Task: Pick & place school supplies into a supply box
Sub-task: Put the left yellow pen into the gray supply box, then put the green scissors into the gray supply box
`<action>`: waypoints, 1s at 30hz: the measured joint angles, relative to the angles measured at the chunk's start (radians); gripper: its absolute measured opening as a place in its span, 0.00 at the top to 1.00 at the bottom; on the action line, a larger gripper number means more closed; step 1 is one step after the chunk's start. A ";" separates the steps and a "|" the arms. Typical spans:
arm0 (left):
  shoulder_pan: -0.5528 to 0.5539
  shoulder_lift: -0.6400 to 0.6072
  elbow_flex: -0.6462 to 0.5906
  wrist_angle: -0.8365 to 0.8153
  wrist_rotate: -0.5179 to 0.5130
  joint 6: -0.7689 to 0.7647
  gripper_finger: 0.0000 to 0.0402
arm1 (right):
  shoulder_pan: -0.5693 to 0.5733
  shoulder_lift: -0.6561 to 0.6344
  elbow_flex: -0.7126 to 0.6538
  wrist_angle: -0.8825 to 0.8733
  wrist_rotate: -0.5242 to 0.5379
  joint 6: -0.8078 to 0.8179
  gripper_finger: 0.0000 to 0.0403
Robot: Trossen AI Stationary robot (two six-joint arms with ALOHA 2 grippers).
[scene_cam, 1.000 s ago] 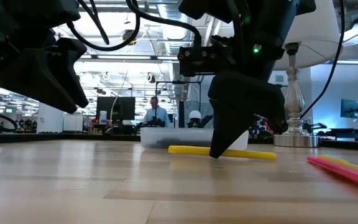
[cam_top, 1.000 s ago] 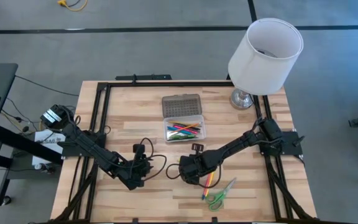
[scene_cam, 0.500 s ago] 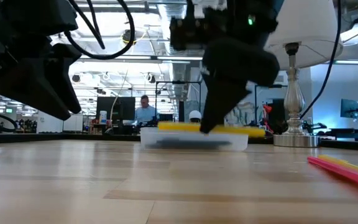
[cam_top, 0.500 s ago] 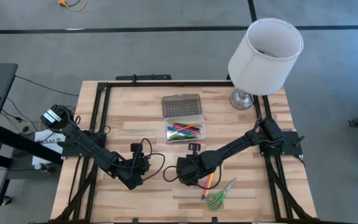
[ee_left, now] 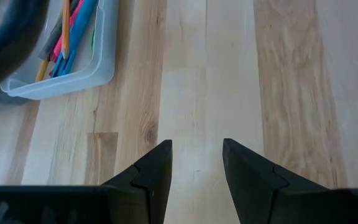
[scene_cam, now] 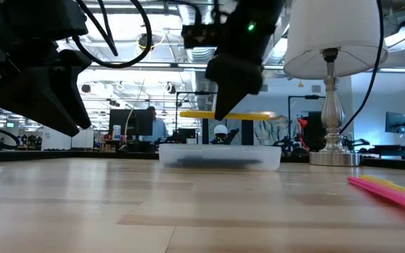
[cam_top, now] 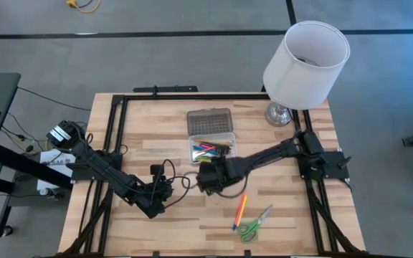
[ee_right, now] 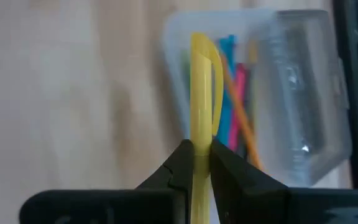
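Observation:
The supply box [cam_top: 212, 149] is a clear case with its dotted lid [cam_top: 210, 122] folded open toward the far edge. Several coloured pens lie inside it [ee_right: 238, 106]. My right gripper [cam_top: 206, 176] hovers just near and left of the box, shut on a yellow pen [scene_cam: 227, 114]. That pen shows level above the box [scene_cam: 220, 156] in the low view. My left gripper [ee_left: 196, 149] is open over bare wood at the near left [cam_top: 163, 190]. The box [ee_left: 61, 62] lies ahead of it. My right gripper [ee_right: 197, 154] pinches the yellow pen between its two fingers, which lie across the pen. The hold is on the barrel [ee_right: 200, 138], short of the clip end [ee_right: 205, 56]. The pen is lifted clear of the table and lies level [scene_cam: 252, 114].
Green-handled scissors [cam_top: 253, 226] and a few pink, orange and yellow pens [cam_top: 241, 208] lie on the near right of the table [cam_top: 142, 154]. A pink pen [scene_cam: 392, 193] shows in the low view. A white-shaded lamp [cam_top: 305, 57] stands at the far right corner.
My right gripper has risen and moved toward the far edge and a little left, toward the box. It carries the yellow pen, which lay on the table a second ago and is now lifted clear and level above the box's height.

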 joint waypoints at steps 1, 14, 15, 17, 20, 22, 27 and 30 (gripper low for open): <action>0.000 0.000 0.000 -0.002 0.000 0.000 0.66 | -0.015 0.000 0.000 0.000 0.000 0.000 0.94; 0.000 0.000 0.000 -0.007 0.000 0.000 0.66 | -0.145 0.000 0.000 0.004 -0.003 0.074 0.88; 0.000 0.000 0.000 -0.007 0.000 0.000 0.66 | -0.151 0.000 0.000 0.004 -0.003 0.092 0.87; 0.000 0.000 0.000 -0.007 0.000 0.000 0.66 | -0.163 0.000 0.000 0.004 -0.003 0.118 0.86; 0.000 0.000 0.000 -0.007 0.000 0.000 0.66 | -0.177 0.000 0.000 0.003 -0.003 0.139 0.84; 0.000 0.000 0.000 -0.007 0.000 0.000 0.66 | -0.182 0.000 0.000 0.004 -0.001 0.139 0.82; 0.000 0.000 0.000 -0.007 0.000 0.000 0.66 | -0.178 0.000 0.000 0.003 -0.002 0.139 0.76; 0.000 0.000 0.000 -0.007 0.000 0.000 0.66 | -0.166 0.000 0.000 -0.002 -0.014 0.140 0.72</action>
